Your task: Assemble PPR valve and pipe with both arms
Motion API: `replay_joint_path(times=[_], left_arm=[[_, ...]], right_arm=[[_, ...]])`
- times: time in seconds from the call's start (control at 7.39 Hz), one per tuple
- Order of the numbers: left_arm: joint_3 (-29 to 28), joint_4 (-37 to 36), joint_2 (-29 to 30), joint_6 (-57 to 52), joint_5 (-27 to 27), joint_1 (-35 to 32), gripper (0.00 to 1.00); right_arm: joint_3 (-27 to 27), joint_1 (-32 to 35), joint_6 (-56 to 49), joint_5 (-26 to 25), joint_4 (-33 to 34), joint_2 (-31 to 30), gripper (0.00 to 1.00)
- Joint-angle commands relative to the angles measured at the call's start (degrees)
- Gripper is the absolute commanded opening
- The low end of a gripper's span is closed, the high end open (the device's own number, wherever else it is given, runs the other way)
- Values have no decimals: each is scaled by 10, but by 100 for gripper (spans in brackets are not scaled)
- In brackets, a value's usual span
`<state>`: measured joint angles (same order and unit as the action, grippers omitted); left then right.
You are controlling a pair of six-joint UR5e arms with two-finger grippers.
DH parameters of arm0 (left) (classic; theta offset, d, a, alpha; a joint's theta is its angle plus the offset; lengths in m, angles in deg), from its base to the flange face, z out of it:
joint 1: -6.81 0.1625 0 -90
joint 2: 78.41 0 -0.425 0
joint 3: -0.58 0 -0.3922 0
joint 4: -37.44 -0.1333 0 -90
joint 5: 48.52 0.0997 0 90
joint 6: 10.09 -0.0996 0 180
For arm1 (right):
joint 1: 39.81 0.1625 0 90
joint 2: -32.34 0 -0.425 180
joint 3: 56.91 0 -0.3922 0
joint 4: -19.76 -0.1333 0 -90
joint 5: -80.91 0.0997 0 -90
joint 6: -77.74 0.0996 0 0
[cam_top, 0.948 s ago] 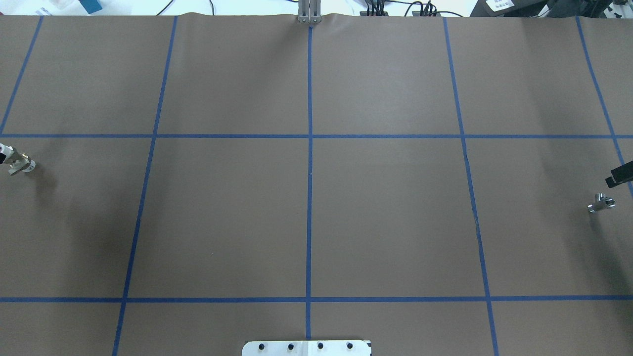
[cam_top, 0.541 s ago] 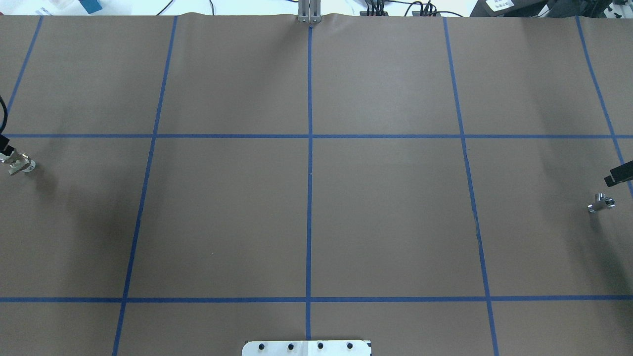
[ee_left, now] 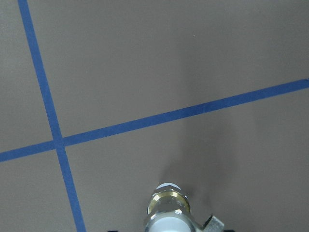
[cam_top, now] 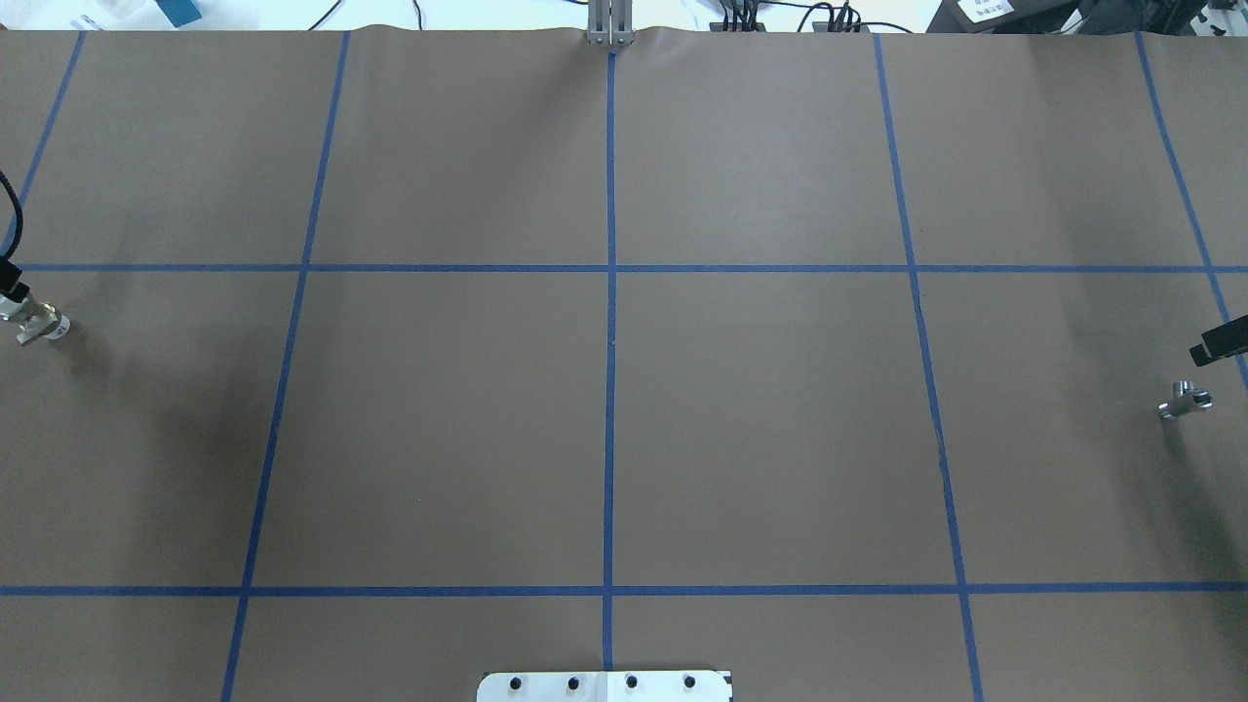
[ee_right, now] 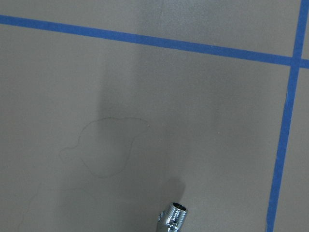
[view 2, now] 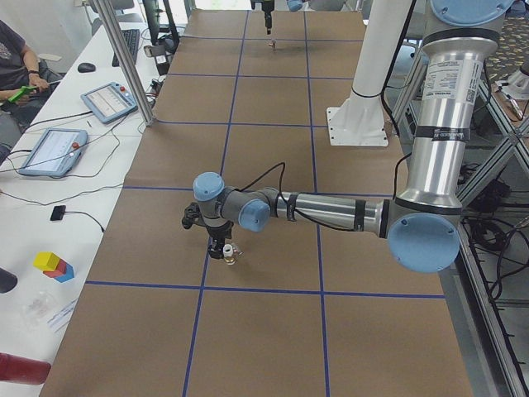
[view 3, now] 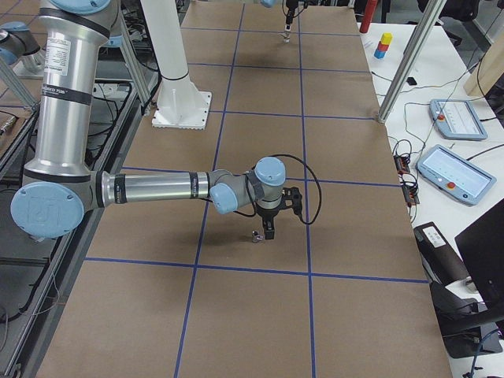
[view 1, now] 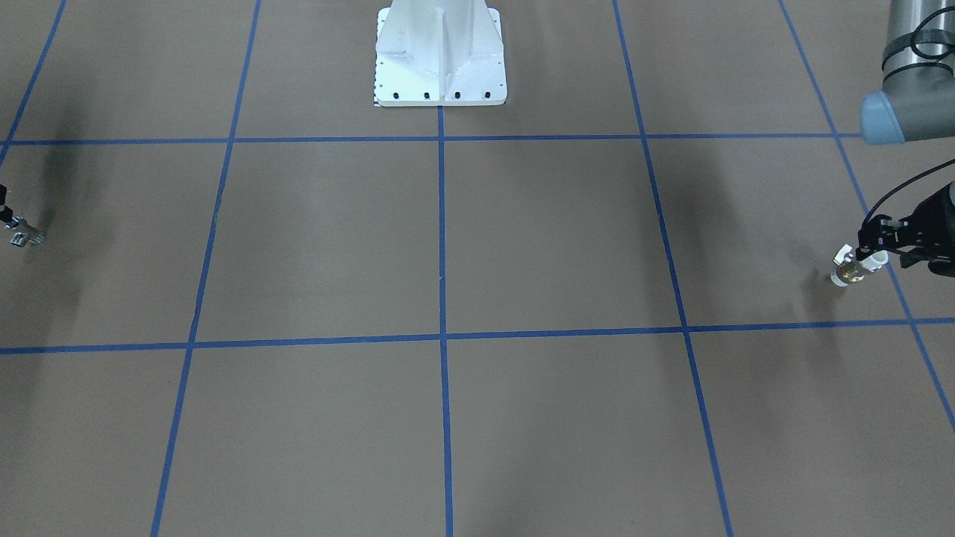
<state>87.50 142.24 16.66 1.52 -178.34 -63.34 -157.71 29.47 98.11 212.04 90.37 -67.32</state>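
Two-arm station: PPR valve [view 1: 850, 270] and pipe [view 1: 18, 238] far apart, one on either side of the white pedestal [view 1: 440, 52].
Left tool [view 1: 877, 252]: closing on the valve's white end, well out on the pedestal's left-arm side, low over the desk [view 1: 522, 246]; fingers almost wholly cut off in its wrist view. Right tool [view 1: 6, 218]: mostly cropped by the frame edge, open above the pipe, equally far out on the pedestal's other side; jaws small and hard to make out. Desk: brown paper gridded with blue tape [view 1: 442, 224]. Beyond: side benches with tablets [view 2: 107, 101], coloured blocks [view 2: 54, 265], a seated operator [view 2: 16, 66].
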Motion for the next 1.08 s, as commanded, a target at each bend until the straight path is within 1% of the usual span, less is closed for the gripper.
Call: replay_joint_path(times=[0.0,0.27,0.41,0.54,0.68,0.81,0.95], left_arm=[[-3,-1,-1,-3,0,0,64],[-3,-3,-1,0,-1,0,64],[-3,-3,-1,3,-1,1,58],[-5,-1,0,2,-1,2,47],[-5,-1,0,2,-1,2,33],[-6,-1,0,2,-1,2,18],[-2,-7,3,3,-7,2,0]], right_arm=[[0,0,0,0,0,0,100],[1,1,0,0,0,0,100],[0,1,0,0,0,0,100],[0,1,0,0,0,0,100],[-2,1,1,1,0,0,100],[-1,1,0,1,0,0,100],[0,1,0,1,0,0,100]])
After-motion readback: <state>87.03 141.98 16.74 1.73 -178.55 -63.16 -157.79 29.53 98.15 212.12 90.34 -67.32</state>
